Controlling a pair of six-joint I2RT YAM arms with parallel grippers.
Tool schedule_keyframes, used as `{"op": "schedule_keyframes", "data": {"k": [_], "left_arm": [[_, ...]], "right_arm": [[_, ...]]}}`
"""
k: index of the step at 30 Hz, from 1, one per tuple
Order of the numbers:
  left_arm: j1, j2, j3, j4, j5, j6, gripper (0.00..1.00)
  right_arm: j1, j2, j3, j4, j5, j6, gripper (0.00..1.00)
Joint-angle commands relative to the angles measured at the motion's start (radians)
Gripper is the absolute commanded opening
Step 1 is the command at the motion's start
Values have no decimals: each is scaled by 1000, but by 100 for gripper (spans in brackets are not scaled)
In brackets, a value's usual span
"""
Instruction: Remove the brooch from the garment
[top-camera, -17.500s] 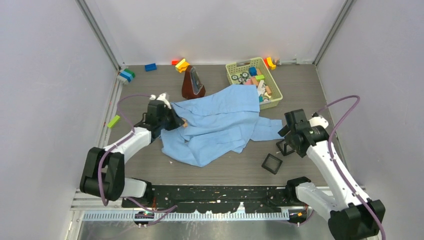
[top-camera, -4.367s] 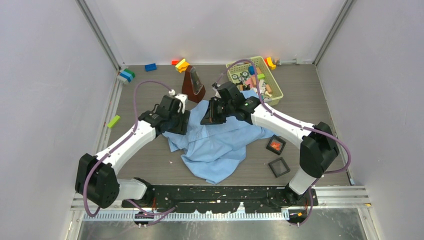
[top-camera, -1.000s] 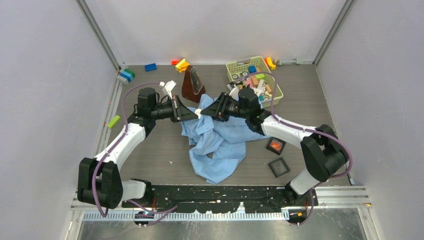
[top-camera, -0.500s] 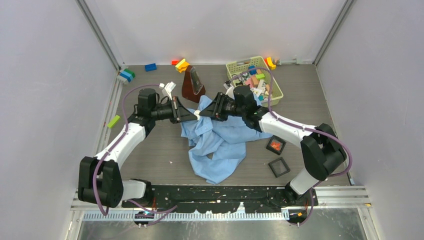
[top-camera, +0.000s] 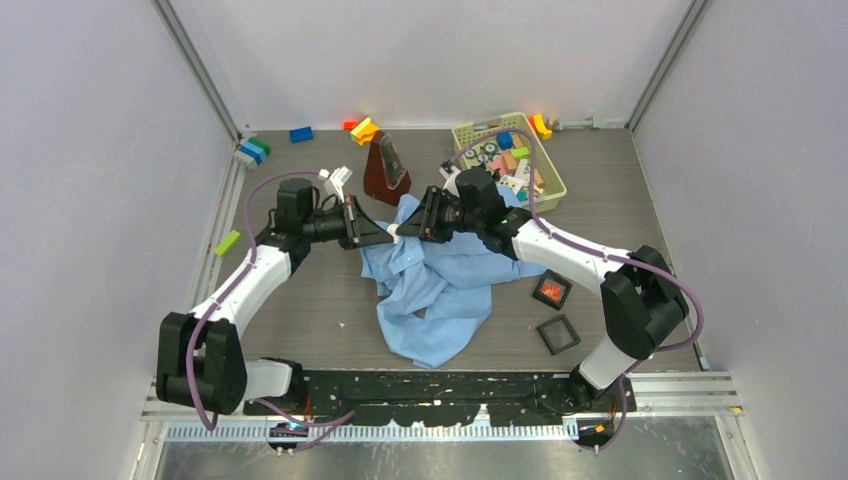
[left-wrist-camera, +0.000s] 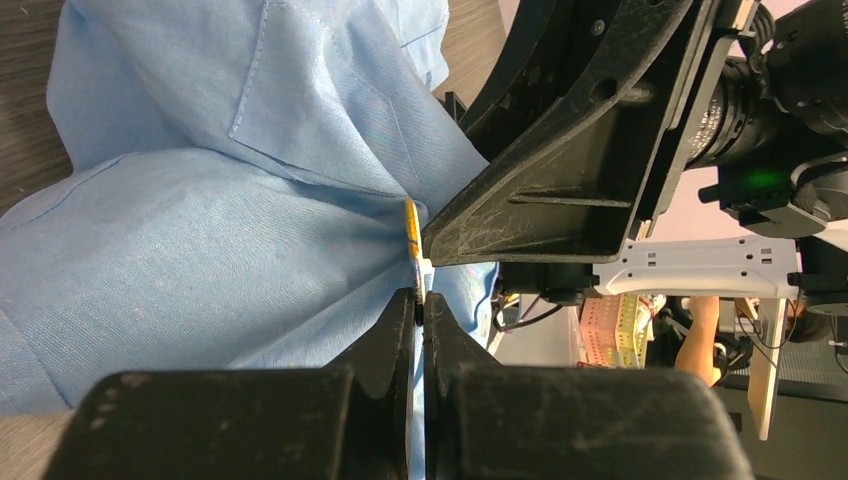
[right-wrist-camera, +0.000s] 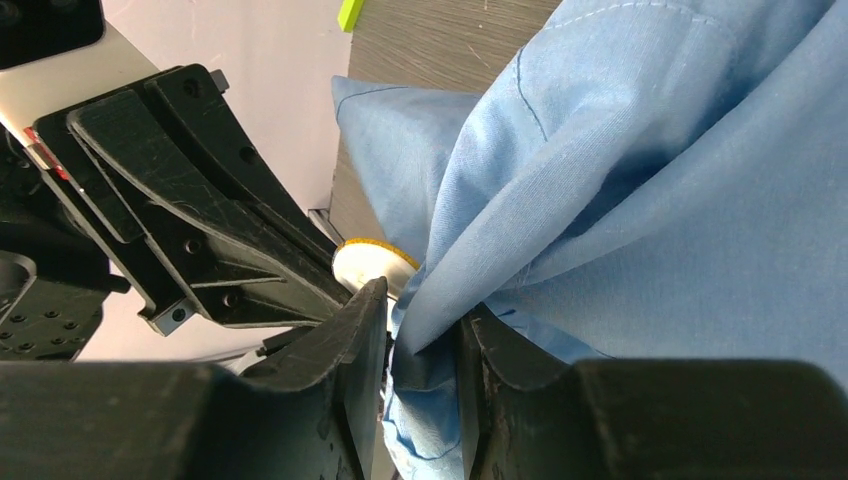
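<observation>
- Two grippers meet tip to tip above the middle of the table, toward its far edge. Both arms reach inward with their fingers pointing at each other.
- Most of the brooch (right-wrist-camera: 372, 264) is hidden. The left wrist view shows only its thin yellow edge, and the right wrist view shows a white disc with a yellow rim, partly behind cloth.
- How the brooch fastens to the cloth cannot be made out.
- The left gripper (left-wrist-camera: 418, 305) is clamped on the brooch's edge, jaws nearly touching.
- The right gripper (right-wrist-camera: 420, 325) pinches a fold of the garment (top-camera: 440, 285) just beside the brooch.
- The garment is lifted at that fold, and the rest lies crumpled toward the near edge.
</observation>
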Motion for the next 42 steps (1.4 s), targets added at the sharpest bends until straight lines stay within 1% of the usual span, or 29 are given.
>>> {"op": "schedule_keyframes", "data": {"k": [1,5,7,9,12,14,16,17,19,22,24,26,27,28,30,32,35,39,42], "left_arm": [[-11,-16,33,70,78,-5,0],[-11,-24,29,66,77,-4,0],[-11,-27,28,64,78,7,0],[-10,-33,34,11,67,36,0],[-5,-38,45,-57,35,82,0],[3,-36,45,-84,17,91,0],[13,-30,51,-125,-11,107,0],[14,-28,58,-154,-30,123,0],[14,-30,80,-223,-87,164,0],[14,-48,107,-316,-165,223,0],[14,-60,127,-375,-209,265,0],[14,-70,147,-445,-249,306,0],[14,-75,158,-481,-270,329,0],[12,-78,172,-521,-298,354,0],[4,-76,209,-621,-393,409,0],[-7,-62,256,-722,-473,456,0],[-13,-36,311,-850,-563,511,0],[-52,24,383,-1001,-748,549,0],[-83,53,391,-1020,-809,544,0]], "right_arm": [[41,23,43,-104,52,-73,34],[45,23,51,-130,89,-82,36],[44,23,58,-130,83,-84,36],[45,21,66,-130,66,-87,36],[40,0,62,-124,45,-86,40],[32,-18,39,-91,30,-75,43],[16,-36,4,-36,-2,-52,44],[7,-45,-18,-1,-9,-44,44],[-3,-54,-38,19,-21,-31,44],[-6,-56,-46,16,-22,-36,44],[-6,-53,-48,13,-21,-37,39],[-6,-45,-45,13,-19,-35,28],[-6,-43,-43,13,-19,-34,24],[-6,-40,-37,14,-20,-32,18],[-6,-37,-25,12,-19,-30,10],[-7,-37,-9,2,-18,-34,6],[-21,-43,19,-28,-16,-51,4],[-41,-59,47,-21,-33,-46,2],[-44,-45,80,-3,-80,-25,2]]}}
